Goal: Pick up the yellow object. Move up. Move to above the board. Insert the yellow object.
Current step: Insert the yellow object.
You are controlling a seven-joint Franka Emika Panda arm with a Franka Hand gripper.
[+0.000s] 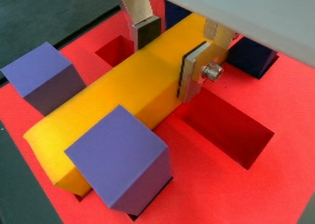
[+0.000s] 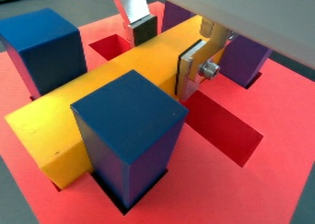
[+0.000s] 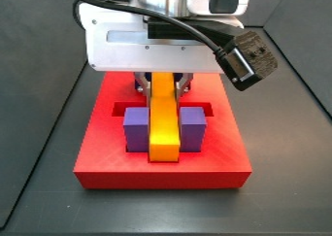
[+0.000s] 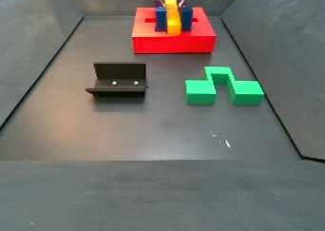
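Yellow-orange, smooth and plain, the yellow object (image 1: pixel 129 99) lies in the red board (image 3: pixel 163 166) between its blocky purple posts (image 1: pixel 117 159); your gripper (image 1: pixel 172 51), silver plates with dark pads, is clamped across the bar's middle.

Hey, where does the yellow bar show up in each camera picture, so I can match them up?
Wrist view: yellow bar runs diagonally across the picture, the claw gripping it.
Wrist view: yellow bar lies diagonally between blue posts.
Side view: yellow bar is central, between two purple posts, below the claw.
Side view: yellow bar is small, far at the top.
Shared landmark: the red board, seen in all four.
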